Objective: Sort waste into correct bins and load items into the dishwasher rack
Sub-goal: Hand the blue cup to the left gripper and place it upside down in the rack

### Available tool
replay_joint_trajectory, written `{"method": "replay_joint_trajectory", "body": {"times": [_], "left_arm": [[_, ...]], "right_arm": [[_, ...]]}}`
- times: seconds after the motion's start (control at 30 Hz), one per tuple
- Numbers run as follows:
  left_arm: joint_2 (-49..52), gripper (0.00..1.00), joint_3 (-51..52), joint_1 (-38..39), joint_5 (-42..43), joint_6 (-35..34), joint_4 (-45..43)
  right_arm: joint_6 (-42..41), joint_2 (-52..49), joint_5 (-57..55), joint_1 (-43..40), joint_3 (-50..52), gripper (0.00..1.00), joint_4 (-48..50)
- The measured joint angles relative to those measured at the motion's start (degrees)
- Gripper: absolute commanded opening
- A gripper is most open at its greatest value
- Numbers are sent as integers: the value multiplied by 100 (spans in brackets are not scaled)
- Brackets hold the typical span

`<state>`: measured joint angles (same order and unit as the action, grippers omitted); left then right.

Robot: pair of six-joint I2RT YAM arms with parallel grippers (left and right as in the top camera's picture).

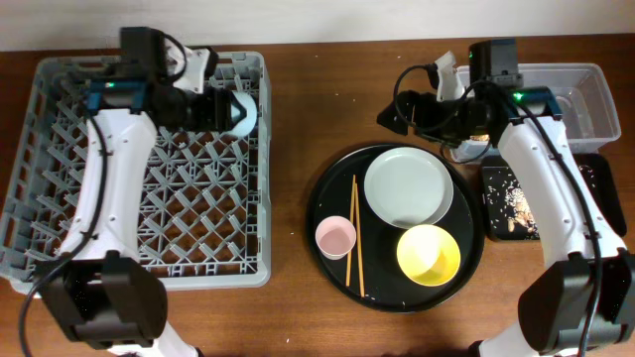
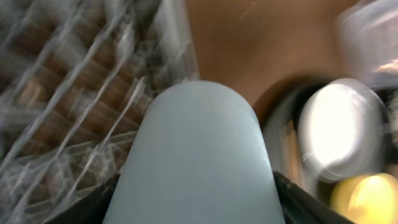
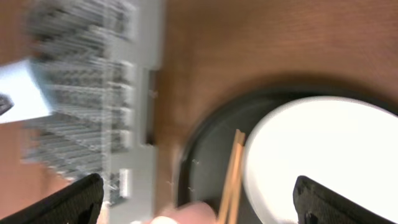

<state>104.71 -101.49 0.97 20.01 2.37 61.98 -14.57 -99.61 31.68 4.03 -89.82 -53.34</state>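
The left gripper [image 1: 228, 110] is clamped on the small pale-blue cup [image 1: 243, 113], which hangs over the 1 o'clock corner of the large square grey plastic dishwasher rack [image 1: 99, 248]. In the left wrist view the cup fills the frame between the dark fingers [image 2: 93, 202], with the rack's pegs [image 2: 56, 81] blurred at its 10 o'clock. The cup's long axis seems to lie along the gripper's reach, roughly on the overhead view's 9-to-3 line rather than upright; which end faces out I cannot tell. By my reading the next move turns on that: free cells lie beneath the cup and toward its 7 o'clock, so it wants tipping and lowering between pegs, with little travel. The right gripper [image 1: 393, 117] hovers spread wide, nothing between its fingers, just beyond the 12 o'clock rim of the large round black tray [image 1: 327, 193]. On that tray, the white round plate [image 1: 409, 186] sits at 12 o'clock, the two thin wooden chopsticks [image 1: 355, 233] lie on a 12-to-6 line just beside the plate's 9 o'clock edge, the small pink cup [image 1: 335, 236] is at 9 o'clock and the yellow bowl [image 1: 429, 254] at 5 o'clock. The right arm is the nearer to all four. The clear plastic rectangular tub [image 1: 590, 94] is at the tray's 2 o'clock, and the flat black rectangular tray [image 1: 496, 226] holding golden-brown crumbs [image 1: 516, 198] at its 3 o'clock.
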Motion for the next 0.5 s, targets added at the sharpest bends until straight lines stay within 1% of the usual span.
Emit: {"method": "replay_joint_trajectory", "body": {"times": [0.03,0.07,0.1,0.17,0.27,0.33,0.4,0.43,0.5], "left_arm": [[0,68,-22,203,-629,0,516],[2,68,-33,396,-1209,2,931],[2,68,-59,531,-1515,2,1469],[2,68,-63,704,-1808,-70,1952],[2,68,229,699,-1904,-203,1943],[4,68,660,699,-1899,-225,1744],[7,69,868,699,-1875,-225,1451],[7,76,1016,699,-1853,-229,1255],[7,93,1294,699,-1851,-264,955]], "right_arm": [[4,0,-599,83,2,98,-234],[7,0,-929,125,4,98,-352],[17,0,-1145,144,4,98,-476],[22,0,-1390,149,4,98,-566],[26,0,-1480,149,4,99,-579],[24,0,-1495,149,4,98,-584],[20,0,-1499,149,4,98,-581],[24,0,-1502,149,4,98,-588],[26,0,-1504,149,4,98,-627]]}}
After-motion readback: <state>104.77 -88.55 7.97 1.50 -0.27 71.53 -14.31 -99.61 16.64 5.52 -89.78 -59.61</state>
